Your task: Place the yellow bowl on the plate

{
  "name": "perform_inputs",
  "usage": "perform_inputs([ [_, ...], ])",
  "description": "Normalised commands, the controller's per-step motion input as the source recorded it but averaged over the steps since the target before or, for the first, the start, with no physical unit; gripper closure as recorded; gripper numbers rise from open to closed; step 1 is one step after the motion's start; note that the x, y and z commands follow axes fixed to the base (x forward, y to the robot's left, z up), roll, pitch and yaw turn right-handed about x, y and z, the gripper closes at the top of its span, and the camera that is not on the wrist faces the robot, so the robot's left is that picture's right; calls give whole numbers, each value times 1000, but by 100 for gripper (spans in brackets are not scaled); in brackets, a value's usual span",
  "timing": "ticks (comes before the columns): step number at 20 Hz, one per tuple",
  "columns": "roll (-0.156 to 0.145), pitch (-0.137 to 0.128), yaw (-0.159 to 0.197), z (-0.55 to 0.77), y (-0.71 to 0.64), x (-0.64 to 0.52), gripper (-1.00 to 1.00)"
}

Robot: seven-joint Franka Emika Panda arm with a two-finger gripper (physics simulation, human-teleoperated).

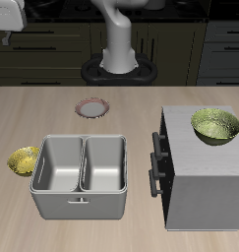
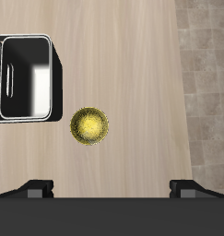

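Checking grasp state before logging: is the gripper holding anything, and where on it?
Nothing is held. The jaws stand wide apart above the table, and the yellow bowl sits on the wood below them, untouched.

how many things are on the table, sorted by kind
bowls: 2, the small yellow bowl on the table and a larger yellow-green bowl on top of the grey cabinet
plates: 1, the plate
trays: 1, the grey double-basin tray
cabinets: 1
total: 5
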Motion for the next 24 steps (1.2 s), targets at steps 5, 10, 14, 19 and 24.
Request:
perform_inputs([
  [5,-29,4,-15,15,-119,229,-100],
  [10,3,-5,1,-43,-64,204,-100],
  [14,49,6,10,-184,108,259,-100],
  [19,3,17,3,-279,-48,178,-100],
  [24,-1,29,17,-296,-74,120,-100],
])
